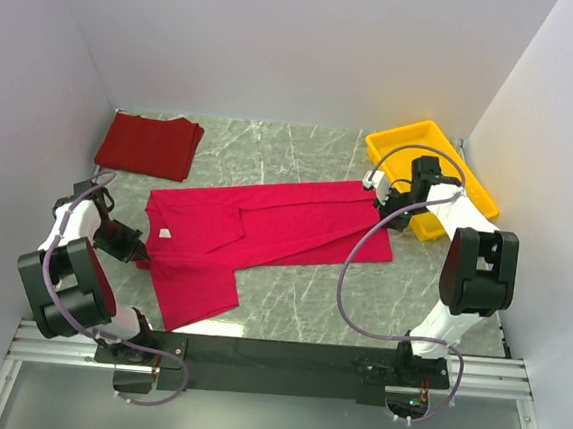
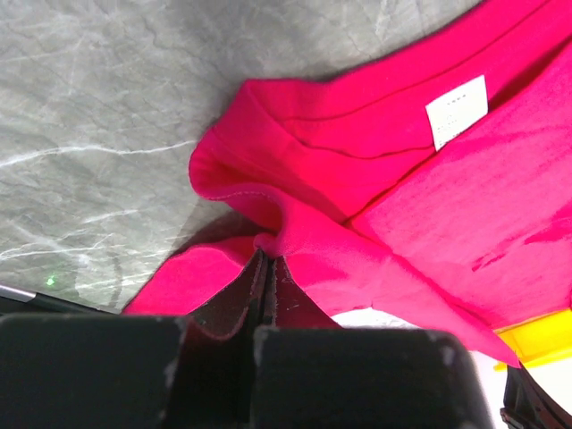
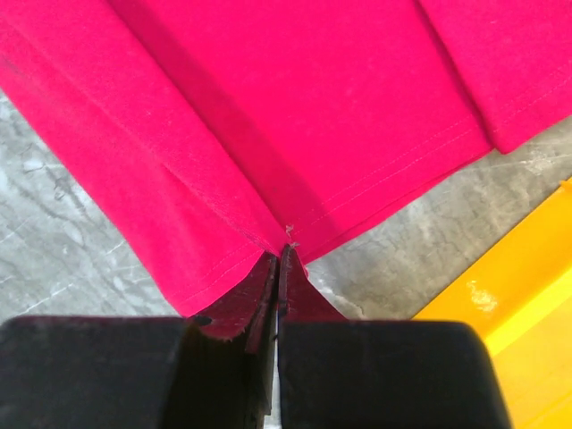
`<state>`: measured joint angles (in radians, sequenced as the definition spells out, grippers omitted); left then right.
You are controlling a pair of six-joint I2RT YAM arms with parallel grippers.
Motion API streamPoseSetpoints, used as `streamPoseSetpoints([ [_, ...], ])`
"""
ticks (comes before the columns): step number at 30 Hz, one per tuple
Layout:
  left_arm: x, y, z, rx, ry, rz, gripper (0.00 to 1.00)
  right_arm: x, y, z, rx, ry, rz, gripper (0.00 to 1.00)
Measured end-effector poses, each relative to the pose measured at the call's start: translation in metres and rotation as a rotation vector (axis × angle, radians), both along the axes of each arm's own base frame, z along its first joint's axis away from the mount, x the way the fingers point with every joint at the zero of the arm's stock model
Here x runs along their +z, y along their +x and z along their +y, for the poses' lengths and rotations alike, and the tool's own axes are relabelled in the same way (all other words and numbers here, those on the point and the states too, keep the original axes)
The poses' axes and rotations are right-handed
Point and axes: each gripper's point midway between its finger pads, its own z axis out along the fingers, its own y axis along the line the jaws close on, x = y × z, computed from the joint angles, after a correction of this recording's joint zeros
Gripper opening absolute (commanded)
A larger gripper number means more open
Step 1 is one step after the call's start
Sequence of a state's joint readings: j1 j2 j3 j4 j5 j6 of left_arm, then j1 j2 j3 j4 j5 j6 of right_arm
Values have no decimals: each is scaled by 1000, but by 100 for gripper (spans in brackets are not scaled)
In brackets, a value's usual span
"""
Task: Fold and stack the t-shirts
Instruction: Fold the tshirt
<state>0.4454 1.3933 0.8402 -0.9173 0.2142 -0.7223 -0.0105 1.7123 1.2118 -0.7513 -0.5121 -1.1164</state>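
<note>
Left hand [image 2: 268, 259] and right hand [image 3: 279, 253] each pinch the crimson shirt [image 1: 265, 228], seemingly part-folded; maroon shirt [image 1: 150, 145] lies folded at 10 o'clock; stacking remains

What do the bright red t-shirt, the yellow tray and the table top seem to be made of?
The bright red t-shirt: soft knit cloth, matte; it creases and shows stitched hems. The yellow tray: likely plastic, glossy highlights. The table top: grey marble-look surface, veined; possibly printed.

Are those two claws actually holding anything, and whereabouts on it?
Both hold the crimson t-shirt: the left gripper pinches a fold by the collar, the right gripper pinches the bottom hem.
</note>
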Motion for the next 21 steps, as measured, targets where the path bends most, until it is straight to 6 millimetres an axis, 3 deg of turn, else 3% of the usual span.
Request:
streamPoseSetpoints([
  [14,8,27,10,-3,-7,-42,1,-3,20,-4,-65,-11,-15,0],
  [21,-7,35,10,-3,-38,-18,0,0,42,-4,-100,-5,-38,0],
])
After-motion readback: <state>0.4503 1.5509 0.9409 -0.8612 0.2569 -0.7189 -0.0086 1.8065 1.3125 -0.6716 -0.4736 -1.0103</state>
